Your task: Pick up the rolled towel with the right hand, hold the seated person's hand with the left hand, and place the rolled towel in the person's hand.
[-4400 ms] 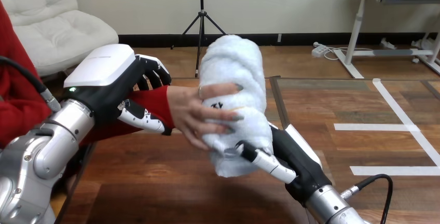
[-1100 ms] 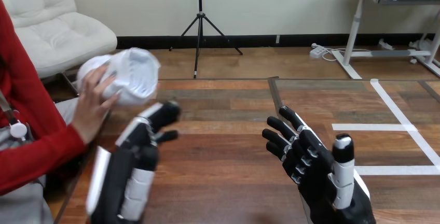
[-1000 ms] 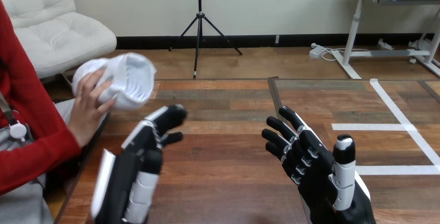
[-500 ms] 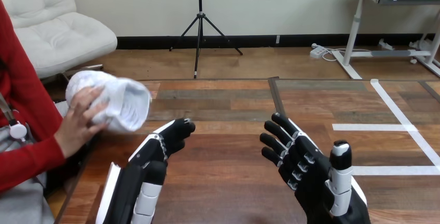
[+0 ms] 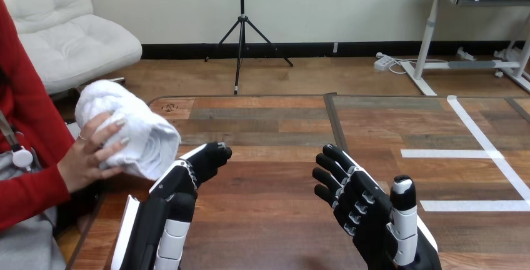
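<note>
The white rolled towel (image 5: 128, 126) lies in the person's hand (image 5: 94, 154) at the view's left, over the table's left edge. My left hand (image 5: 172, 204) stands open at the bottom left, its fingers a little bent and pointing up to the right, away from the towel, just beside it and apart from the person's hand. My right hand (image 5: 369, 210) is open at the bottom right, palm toward me with fingers spread, holding nothing.
The wooden table (image 5: 281, 126) stretches ahead, with a dark seam (image 5: 334, 126) running down its middle and white tape lines (image 5: 481, 151) at the right.
The person has lowered the towel toward the table's left edge and turned it. My left hand has risen a little; my right hand has risen slightly. Earlier my right hand held the towel, with the person's hand on it too.
</note>
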You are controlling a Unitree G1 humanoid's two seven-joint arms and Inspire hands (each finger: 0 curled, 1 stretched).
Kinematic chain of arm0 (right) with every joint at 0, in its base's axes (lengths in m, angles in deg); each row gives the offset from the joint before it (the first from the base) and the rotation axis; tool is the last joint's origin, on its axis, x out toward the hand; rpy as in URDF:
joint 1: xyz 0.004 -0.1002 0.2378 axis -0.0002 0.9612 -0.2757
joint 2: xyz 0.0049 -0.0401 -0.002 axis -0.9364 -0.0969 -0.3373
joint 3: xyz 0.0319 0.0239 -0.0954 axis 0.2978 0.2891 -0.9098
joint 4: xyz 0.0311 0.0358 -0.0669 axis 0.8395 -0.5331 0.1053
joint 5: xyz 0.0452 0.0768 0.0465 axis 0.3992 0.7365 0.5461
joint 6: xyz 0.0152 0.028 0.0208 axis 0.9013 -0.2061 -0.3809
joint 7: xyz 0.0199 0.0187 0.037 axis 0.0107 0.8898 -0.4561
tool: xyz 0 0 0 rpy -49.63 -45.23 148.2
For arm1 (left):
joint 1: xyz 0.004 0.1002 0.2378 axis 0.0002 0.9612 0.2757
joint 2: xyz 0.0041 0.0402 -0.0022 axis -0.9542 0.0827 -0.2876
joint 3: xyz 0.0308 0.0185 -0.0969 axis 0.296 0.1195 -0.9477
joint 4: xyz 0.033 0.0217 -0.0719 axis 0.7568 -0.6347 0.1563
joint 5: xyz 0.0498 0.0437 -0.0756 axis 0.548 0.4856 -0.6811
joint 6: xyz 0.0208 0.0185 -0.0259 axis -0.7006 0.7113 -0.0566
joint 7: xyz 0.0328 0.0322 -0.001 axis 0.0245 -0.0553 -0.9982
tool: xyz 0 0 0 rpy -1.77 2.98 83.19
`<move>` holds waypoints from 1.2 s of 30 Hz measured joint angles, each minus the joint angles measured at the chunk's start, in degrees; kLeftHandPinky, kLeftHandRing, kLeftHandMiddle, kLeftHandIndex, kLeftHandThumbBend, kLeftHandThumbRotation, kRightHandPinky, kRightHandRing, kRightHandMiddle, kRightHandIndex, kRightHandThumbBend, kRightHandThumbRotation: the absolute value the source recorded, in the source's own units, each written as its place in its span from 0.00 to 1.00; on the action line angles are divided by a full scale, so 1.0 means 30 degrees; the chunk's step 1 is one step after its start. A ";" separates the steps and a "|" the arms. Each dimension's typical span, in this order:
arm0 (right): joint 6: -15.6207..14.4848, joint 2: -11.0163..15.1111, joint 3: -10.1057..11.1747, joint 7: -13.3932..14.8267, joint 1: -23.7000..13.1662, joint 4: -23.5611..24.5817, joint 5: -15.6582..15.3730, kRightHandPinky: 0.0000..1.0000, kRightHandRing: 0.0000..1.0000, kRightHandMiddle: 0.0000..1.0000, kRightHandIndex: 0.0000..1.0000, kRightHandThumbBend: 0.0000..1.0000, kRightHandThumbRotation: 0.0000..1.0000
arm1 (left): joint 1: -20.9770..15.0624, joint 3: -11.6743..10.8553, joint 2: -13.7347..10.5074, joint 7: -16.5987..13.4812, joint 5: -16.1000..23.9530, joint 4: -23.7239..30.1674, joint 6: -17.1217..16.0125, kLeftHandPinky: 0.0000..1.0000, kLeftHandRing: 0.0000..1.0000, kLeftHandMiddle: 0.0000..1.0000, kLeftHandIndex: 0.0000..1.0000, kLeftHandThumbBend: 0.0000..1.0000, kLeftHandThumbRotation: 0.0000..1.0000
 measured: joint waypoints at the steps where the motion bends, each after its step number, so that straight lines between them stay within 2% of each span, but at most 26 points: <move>1: 0.0034 -0.0014 0.0000 0.0000 0.0000 0.0000 -0.0005 0.98 0.96 0.95 0.94 1.00 1.00 | -0.0003 -0.0003 -0.0001 0.0003 -0.0012 0.0000 0.0000 0.81 0.81 0.78 0.74 0.79 1.00; 8: 0.0345 -0.0167 0.0001 0.0008 0.0000 0.0000 -0.0134 0.98 0.96 0.95 0.94 1.00 1.00 | -0.0023 -0.0006 -0.0003 0.0090 -0.0099 0.0000 0.0000 0.80 0.81 0.77 0.73 0.78 1.00; 15: 0.0711 -0.0356 -0.0016 0.0087 0.0000 -0.0002 -0.0684 0.97 0.95 0.95 0.94 1.00 1.00 | -0.0023 0.0000 -0.0004 0.0213 -0.0360 0.0001 0.0003 0.80 0.81 0.77 0.74 0.76 1.00; 27: 0.0729 -0.0470 -0.0108 0.0020 0.0085 -0.0002 -0.0769 0.99 0.96 0.95 0.95 1.00 1.00 | -0.0020 0.0016 -0.0004 0.0366 -0.0649 0.0023 0.0226 0.80 0.82 0.77 0.74 0.75 1.00; 36: 0.0873 -0.0475 -0.0268 0.0352 0.0140 -0.0002 -0.1197 0.96 0.94 0.94 0.94 1.00 1.00 | -0.0020 0.0012 -0.0005 0.0368 -0.0639 0.0034 0.0327 0.81 0.82 0.77 0.74 0.74 1.00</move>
